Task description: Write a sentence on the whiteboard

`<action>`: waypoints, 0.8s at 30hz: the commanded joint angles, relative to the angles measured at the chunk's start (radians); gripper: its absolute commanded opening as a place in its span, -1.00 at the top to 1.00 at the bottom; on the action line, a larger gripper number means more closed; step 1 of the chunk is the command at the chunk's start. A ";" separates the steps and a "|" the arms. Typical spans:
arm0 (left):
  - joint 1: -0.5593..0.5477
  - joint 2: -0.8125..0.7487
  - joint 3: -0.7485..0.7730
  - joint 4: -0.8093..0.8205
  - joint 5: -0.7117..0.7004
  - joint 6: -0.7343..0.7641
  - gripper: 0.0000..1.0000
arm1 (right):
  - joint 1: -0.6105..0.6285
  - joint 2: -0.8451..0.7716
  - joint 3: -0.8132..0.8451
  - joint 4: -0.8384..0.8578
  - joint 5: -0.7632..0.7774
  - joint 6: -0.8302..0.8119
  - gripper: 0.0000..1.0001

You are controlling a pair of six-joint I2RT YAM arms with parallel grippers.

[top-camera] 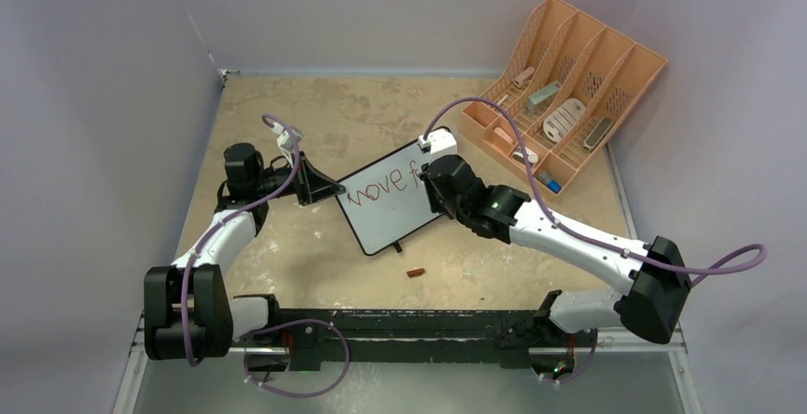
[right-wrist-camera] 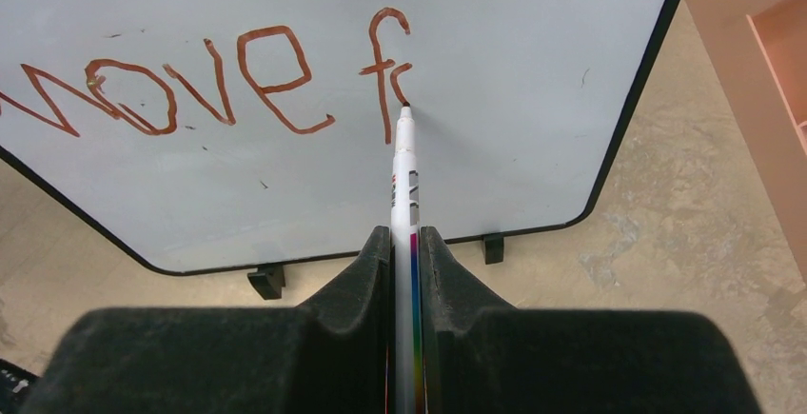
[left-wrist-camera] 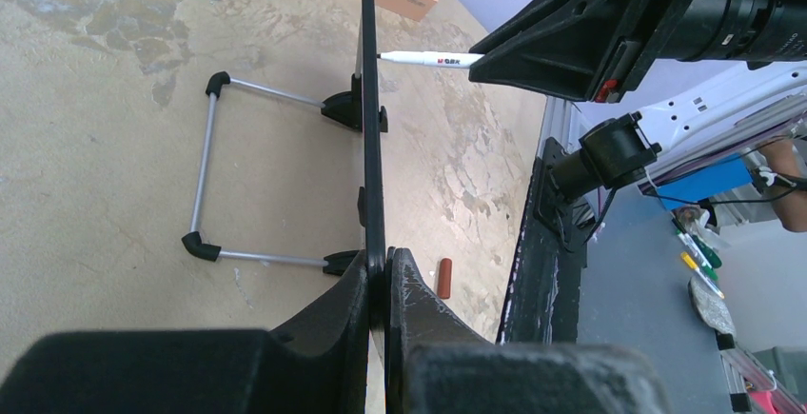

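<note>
The whiteboard [top-camera: 385, 200] stands upright on its black feet in the middle of the table, with "move f" and a started stroke in red-brown ink [right-wrist-camera: 257, 67]. My left gripper [top-camera: 319, 186] is shut on the board's left edge; in the left wrist view the black frame [left-wrist-camera: 371, 147] runs edge-on between the fingers [left-wrist-camera: 381, 276]. My right gripper [right-wrist-camera: 406, 238] is shut on a white marker [right-wrist-camera: 404, 176] whose tip touches the board [right-wrist-camera: 533, 100] just right of the "f". The same marker [left-wrist-camera: 428, 58] meets the board in the left wrist view.
A peach slotted desk organizer [top-camera: 561, 90] with small items stands at the back right. A red-brown marker cap [top-camera: 416, 272] lies on the table in front of the board. The board's wire stand [left-wrist-camera: 205, 171] extends behind it. Walls close in on the left, back and right.
</note>
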 commanded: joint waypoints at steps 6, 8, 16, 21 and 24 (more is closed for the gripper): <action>-0.010 0.002 0.026 -0.008 0.017 0.045 1.00 | -0.005 -0.013 0.001 0.003 0.072 0.005 1.00; -0.010 0.001 0.026 -0.008 0.016 0.045 1.00 | -0.005 -0.013 0.009 0.008 0.081 0.007 1.00; -0.010 0.001 0.026 -0.008 0.018 0.044 1.00 | -0.006 -0.006 0.039 0.033 0.077 -0.002 1.00; -0.010 0.002 0.026 -0.007 0.018 0.044 1.00 | -0.007 0.001 0.052 0.043 0.068 -0.008 1.00; -0.010 0.004 0.026 -0.005 0.019 0.042 1.00 | -0.007 -0.002 0.056 0.054 0.065 -0.008 1.00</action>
